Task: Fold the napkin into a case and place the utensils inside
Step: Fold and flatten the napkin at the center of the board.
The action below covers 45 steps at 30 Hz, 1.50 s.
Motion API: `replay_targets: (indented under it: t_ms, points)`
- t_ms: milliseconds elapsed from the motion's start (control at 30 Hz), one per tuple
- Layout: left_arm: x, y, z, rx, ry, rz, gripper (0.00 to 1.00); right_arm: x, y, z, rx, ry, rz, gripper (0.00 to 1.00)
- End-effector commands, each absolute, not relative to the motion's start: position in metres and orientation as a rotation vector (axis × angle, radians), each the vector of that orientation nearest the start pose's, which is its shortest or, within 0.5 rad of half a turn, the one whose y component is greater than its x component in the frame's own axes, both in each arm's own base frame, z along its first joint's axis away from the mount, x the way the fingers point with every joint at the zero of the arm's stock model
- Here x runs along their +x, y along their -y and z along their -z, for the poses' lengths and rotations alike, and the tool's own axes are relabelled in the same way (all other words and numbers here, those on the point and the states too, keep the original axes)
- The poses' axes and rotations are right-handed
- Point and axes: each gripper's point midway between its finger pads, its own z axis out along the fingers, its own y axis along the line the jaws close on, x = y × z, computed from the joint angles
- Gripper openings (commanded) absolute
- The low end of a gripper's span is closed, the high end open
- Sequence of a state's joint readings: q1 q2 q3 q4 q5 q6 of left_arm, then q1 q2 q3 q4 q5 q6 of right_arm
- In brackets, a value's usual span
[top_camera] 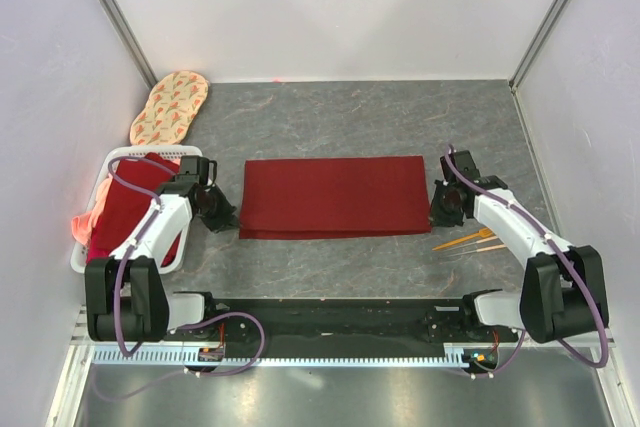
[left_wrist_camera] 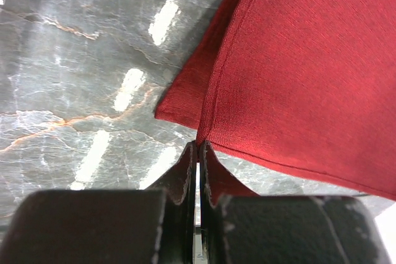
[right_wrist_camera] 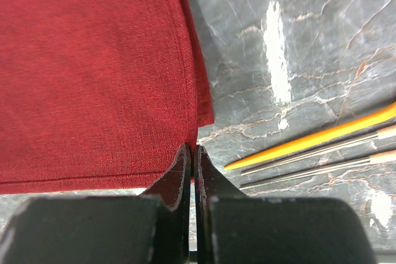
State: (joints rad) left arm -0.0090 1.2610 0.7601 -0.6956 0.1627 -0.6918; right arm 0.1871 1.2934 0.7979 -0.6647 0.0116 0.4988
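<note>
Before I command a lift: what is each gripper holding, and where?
Both pinch the napkin: left gripper at its near-left corner, right gripper at its near-right corner.

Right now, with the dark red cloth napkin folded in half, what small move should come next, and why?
Probably open both grippers: the left gripper and right gripper are shut on the near corners of the dark red cloth napkin, which already lies flat and doubled.

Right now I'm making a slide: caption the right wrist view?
Right gripper shut on the folded napkin corner; utensils beside on marble tabletop.
</note>
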Motion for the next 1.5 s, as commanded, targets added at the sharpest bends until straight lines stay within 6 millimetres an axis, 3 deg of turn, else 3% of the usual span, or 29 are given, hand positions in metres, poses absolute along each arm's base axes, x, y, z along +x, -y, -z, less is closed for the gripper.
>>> replay_targets:
  t_ms: [0,533,800,967,1133,1167,1233,1267,1300,1333,1367,1433,1467]
  points:
    - [0.242,0.048,-0.049,-0.937,-2.695,0.308,0.02,0.248,-0.064,-0.045,0.464,-2.736,-0.152,0.00]
    - [0.241,0.047,-0.017,-0.923,-2.768,0.278,0.02,0.250,-0.060,-0.015,0.467,-2.776,-0.096,0.01]
    - [0.242,0.047,-0.017,-0.912,-2.760,0.281,0.02,0.259,-0.057,-0.028,0.457,-2.740,-0.077,0.03]
    - [0.255,0.049,-0.039,-0.873,-2.692,0.325,0.02,0.272,-0.055,-0.056,0.420,-2.685,-0.072,0.03]
    - [0.281,0.050,-0.071,-0.845,-2.591,0.372,0.02,0.307,-0.052,-0.085,0.417,-2.592,-0.046,0.03]
    - [0.286,0.051,-0.074,-0.846,-2.584,0.386,0.02,0.323,-0.055,-0.101,0.410,-2.550,-0.058,0.03]
    - [0.311,0.059,-0.102,-0.791,-2.530,0.464,0.02,0.340,-0.056,-0.109,0.400,-2.541,-0.046,0.03]
    - [0.321,0.062,-0.113,-0.764,-2.513,0.494,0.02,0.360,-0.059,-0.133,0.394,-2.483,-0.068,0.02]
    - [0.341,0.064,-0.134,-0.730,-2.459,0.526,0.02,0.371,-0.061,-0.136,0.382,-2.480,-0.063,0.02]
    - [0.350,0.065,-0.144,-0.727,-2.431,0.540,0.02,0.382,-0.061,-0.144,0.384,-2.456,-0.061,0.02]
    - [0.360,0.064,-0.153,-0.720,-2.396,0.543,0.02,0.400,-0.063,-0.168,0.378,-2.395,-0.077,0.02]
    - [0.389,0.061,-0.179,-0.706,-2.297,0.544,0.02,0.423,-0.065,-0.174,0.362,-2.371,-0.071,0.01]
    - [0.397,0.061,-0.187,-0.695,-2.271,0.552,0.02,0.442,-0.068,-0.198,0.353,-2.309,-0.092,0.00]
